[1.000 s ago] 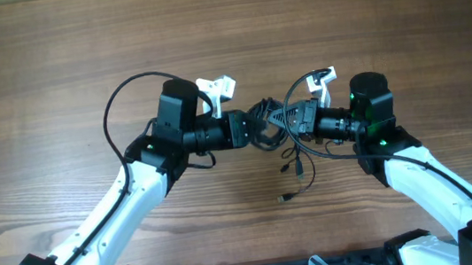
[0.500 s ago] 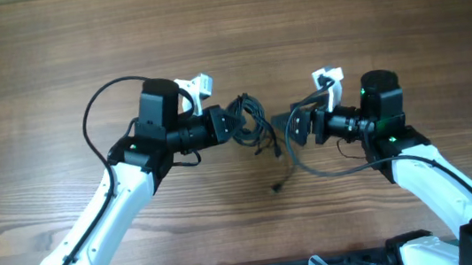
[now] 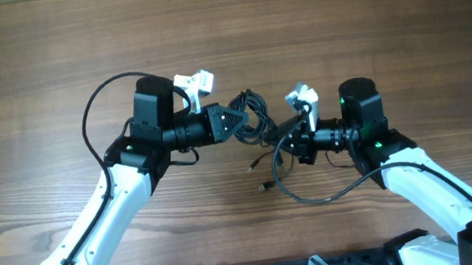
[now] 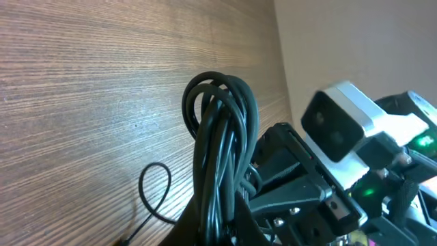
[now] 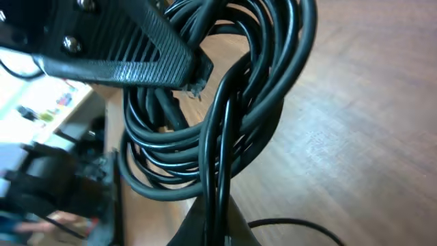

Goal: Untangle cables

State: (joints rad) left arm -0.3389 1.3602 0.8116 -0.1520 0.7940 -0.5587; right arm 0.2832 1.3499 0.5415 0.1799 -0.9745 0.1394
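Nearest the robot's base, a thin loose strand of the cables [image 3: 252,117] trails down toward six o'clock and ends in a small plug [image 3: 264,186] hanging above the wooden table [image 3: 224,27]. Just above it, at about four o'clock from the bunched coil, the right gripper [image 3: 285,135] has its jaws pressed together on the cords. In the right wrist view the dark strands [image 5: 225,123] rise from between its fingers at the bottom edge and fan into several stacked loops.

At nine o'clock from the coil, the left gripper [image 3: 233,122] is likewise clamped tight on the bundle. The left wrist view shows the cords [image 4: 218,137] rising as a narrow upright loop from between its fingers, with one thin strand curling above the wood at seven o'clock.

The two grippers face each other, close together, with the coil held off the table between them. One ribbed black finger [image 5: 116,41] of the left gripper crosses the top of the right wrist view, touching the loops. Beyond the coil, toward twelve o'clock, lies wood grain.
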